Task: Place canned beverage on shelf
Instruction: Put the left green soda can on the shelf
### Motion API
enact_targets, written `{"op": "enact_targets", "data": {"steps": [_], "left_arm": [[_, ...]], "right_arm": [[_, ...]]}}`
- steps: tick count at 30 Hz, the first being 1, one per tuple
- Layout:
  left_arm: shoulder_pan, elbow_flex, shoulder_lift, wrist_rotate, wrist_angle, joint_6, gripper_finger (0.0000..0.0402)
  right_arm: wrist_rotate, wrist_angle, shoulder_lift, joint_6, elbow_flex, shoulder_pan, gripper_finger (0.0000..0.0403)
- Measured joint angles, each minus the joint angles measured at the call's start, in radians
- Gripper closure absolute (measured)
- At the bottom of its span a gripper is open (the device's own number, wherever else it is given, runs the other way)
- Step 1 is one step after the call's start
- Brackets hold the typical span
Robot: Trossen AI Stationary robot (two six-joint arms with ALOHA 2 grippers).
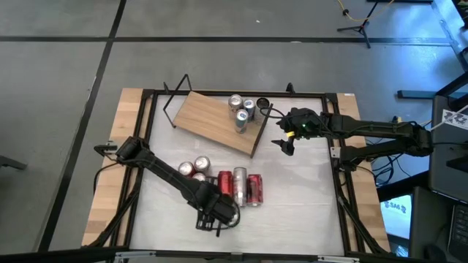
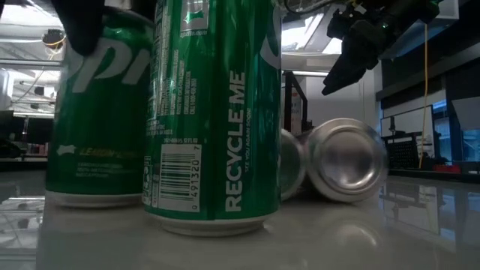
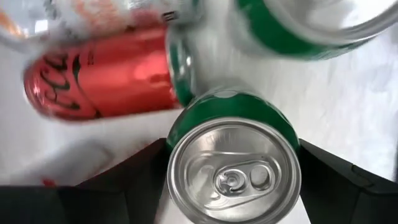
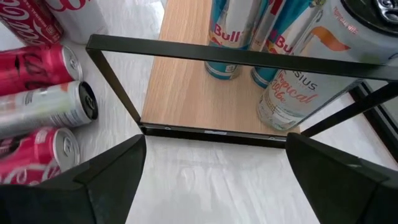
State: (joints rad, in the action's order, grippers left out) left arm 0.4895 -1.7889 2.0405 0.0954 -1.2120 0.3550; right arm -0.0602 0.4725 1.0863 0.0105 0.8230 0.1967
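Bright, even overhead light; shadows are faint. The green can (image 3: pixel 233 168) top gleams sharply. The red can (image 3: pixel 102 78) behind blurs.

A green can (image 3: pixel 233 168) is standing upright between the left claw's (image 3: pixel 233 186) fingers, silver top and pull tab facing up, beside lying red cans. The shelf (image 1: pixel 219 120), a light-brown wooden board, is sitting angled on the desk's far side, carrying several upright cans.
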Motion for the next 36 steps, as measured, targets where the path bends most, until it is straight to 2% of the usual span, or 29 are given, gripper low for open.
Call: {"op": "enact_targets", "data": {"steps": [7, 15, 18, 22, 25, 29, 36], "left_arm": [[0.015, 0.000, 0.000, 0.054, 0.062, -0.222, 0.0119], [0.016, 0.000, 0.001, 0.046, 0.058, -0.286, 0.0100], [0.016, 0.000, 0.001, 0.045, 0.056, -0.286, 0.0084], [0.015, 0.000, 0.002, 0.046, 0.054, -0.286, 0.0074], [0.015, 0.000, 0.002, 0.046, 0.054, -0.286, 0.0073], [0.013, 0.000, 0.002, 0.048, 0.054, -0.286, 0.0074], [0.010, 0.000, 0.002, 0.049, 0.050, -0.287, 0.0067]], "right_arm": [[0.000, 0.000, 0.000, 0.003, 0.000, 0.000, 0.0022], [0.004, 0.000, 0.000, 0.034, 0.000, 0.000, 0.0022], [0.062, 0.033, 0.000, 0.118, 0.000, 0.000, 0.0022], [0.153, 0.182, -0.005, 0.166, 0.000, -0.017, 0.0022], [0.138, 0.268, -0.003, 0.194, 0.000, -0.088, 0.0022], [0.069, 0.290, -0.004, 0.235, 0.000, -0.224, 0.0022], [-0.087, 0.392, 0.011, 0.446, 0.000, -0.465, 0.0022]]}}
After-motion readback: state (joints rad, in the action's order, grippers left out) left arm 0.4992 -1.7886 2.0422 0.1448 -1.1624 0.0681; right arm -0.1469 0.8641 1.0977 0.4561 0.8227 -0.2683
